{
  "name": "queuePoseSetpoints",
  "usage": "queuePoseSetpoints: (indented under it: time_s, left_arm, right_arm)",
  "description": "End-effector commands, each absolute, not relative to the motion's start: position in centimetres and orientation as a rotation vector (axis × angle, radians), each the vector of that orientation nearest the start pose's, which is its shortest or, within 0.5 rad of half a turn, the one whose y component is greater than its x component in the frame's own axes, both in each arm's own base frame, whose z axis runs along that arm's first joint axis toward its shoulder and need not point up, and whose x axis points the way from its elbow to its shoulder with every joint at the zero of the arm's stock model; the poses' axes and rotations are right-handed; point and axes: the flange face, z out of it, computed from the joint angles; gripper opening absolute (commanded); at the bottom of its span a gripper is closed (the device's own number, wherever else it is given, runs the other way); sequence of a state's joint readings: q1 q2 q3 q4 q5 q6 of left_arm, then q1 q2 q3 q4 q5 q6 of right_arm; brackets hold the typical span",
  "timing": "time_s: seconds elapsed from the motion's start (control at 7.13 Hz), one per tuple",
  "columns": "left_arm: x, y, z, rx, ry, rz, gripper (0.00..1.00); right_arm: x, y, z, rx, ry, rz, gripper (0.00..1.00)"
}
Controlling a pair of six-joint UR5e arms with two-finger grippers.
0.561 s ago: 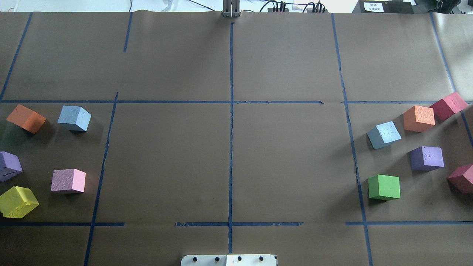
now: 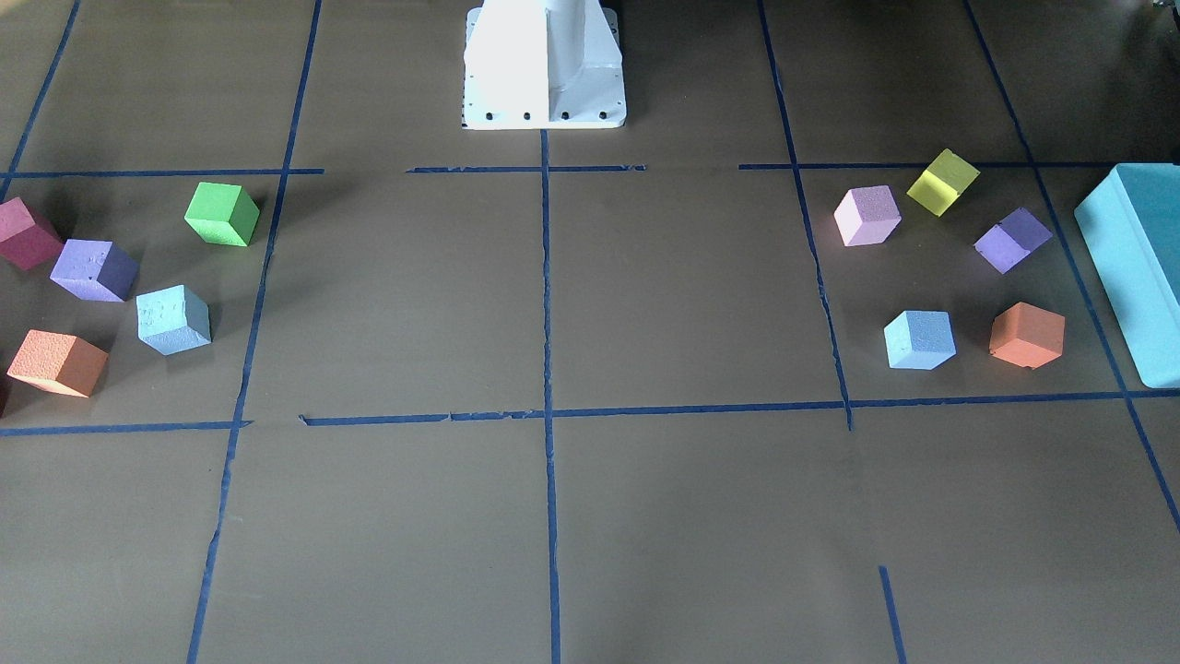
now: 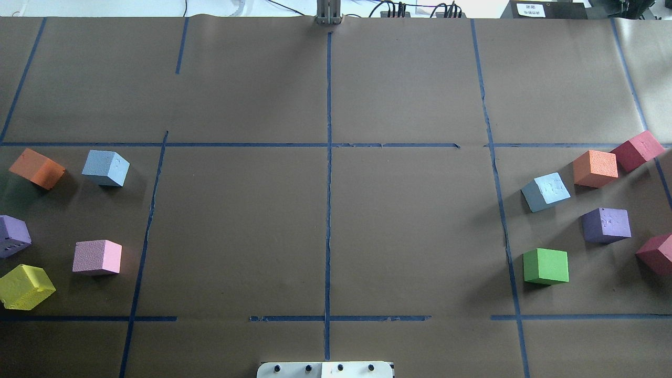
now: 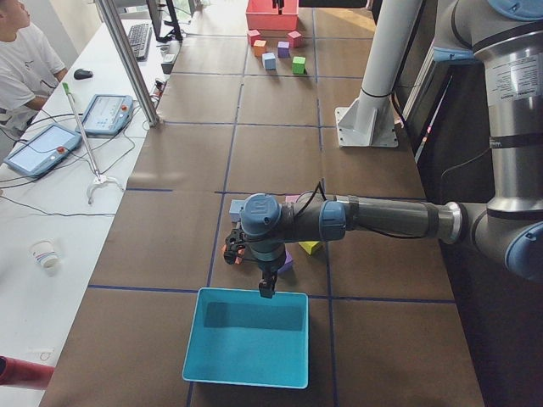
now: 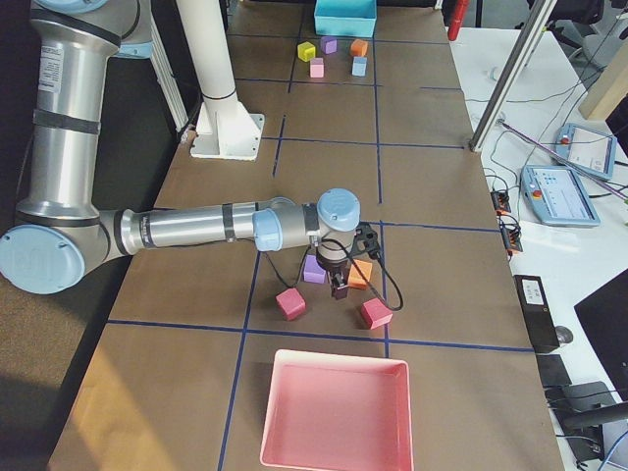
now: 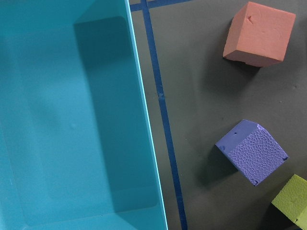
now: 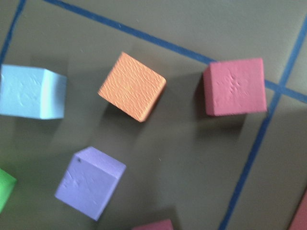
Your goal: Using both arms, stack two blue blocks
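The deeper sky-blue block [image 3: 106,168] lies on the table's left side, next to an orange cube [image 3: 37,168]; it also shows in the front view [image 2: 919,339]. The paler cyan-tinged blue block [image 3: 546,191] lies on the right side, and also shows in the front view [image 2: 172,320] and the right wrist view [image 7: 31,93]. My left gripper [image 4: 267,288] hangs over the near rim of the teal box [image 4: 246,339], away from its blue block. My right gripper [image 5: 340,289] hangs over the right-side cubes. I cannot tell whether either gripper is open or shut. Neither shows in the overhead or front view.
On the left lie pink [image 3: 97,257], purple [image 3: 13,236] and yellow [image 3: 25,287] cubes. On the right lie orange [image 3: 595,168], purple [image 3: 606,224], green [image 3: 546,266] and two red cubes [image 3: 637,150]. A pink tray [image 5: 334,412] stands at the right end. The white pedestal base [image 2: 544,65] stands at the robot's edge.
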State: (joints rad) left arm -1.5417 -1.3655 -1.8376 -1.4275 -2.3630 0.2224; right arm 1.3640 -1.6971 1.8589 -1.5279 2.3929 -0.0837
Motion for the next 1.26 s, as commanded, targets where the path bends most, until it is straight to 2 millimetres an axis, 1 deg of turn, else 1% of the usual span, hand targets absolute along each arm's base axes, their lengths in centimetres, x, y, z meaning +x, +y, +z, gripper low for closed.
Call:
queuePoseSetpoints:
  time_s: [0.0, 0.14, 0.28, 0.42, 0.7, 0.84, 0.98, 1.12]
  left_arm:
    - [-5.1, -40.0, 63.2, 0.001, 0.798, 0.206, 1.00]
    - [-5.1, -40.0, 63.0, 0.004, 0.797, 0.208, 1.00]
    - [-5.1, -40.0, 62.9, 0.007, 0.797, 0.209, 1.00]
    - [-5.1, -40.0, 62.9, 0.007, 0.797, 0.209, 1.00]
    - [-5.1, -40.1, 62.8, 0.010, 0.797, 0.210, 1.00]
    - [-5.1, -40.1, 62.8, 0.010, 0.797, 0.210, 1.00]
    - [-5.1, -40.1, 62.8, 0.010, 0.797, 0.210, 1.00]
    - [-5.1, -40.1, 62.8, 0.010, 0.797, 0.210, 1.00]
  right_arm:
    - [-12.8, -50.1, 48.5, 0.126, -0.872, -0.298, 0.99]
    - [-17.4, -49.7, 47.4, 0.109, -0.842, -0.256, 0.99]
    - [-21.2, -48.6, 46.6, 0.142, -0.840, -0.182, 0.99]
    - [-23.7, -47.5, 47.1, 0.179, -0.836, -0.156, 0.99]
    - [-25.3, -47.5, 51.3, 0.183, -0.841, -0.179, 0.99]
    - [-26.0, -47.3, 52.1, 0.174, -0.838, -0.188, 0.99]
    - [-26.7, -47.0, 52.3, 0.171, -0.833, -0.199, 0.99]
    - [-27.7, -46.6, 53.0, 0.167, -0.814, -0.211, 0.99]
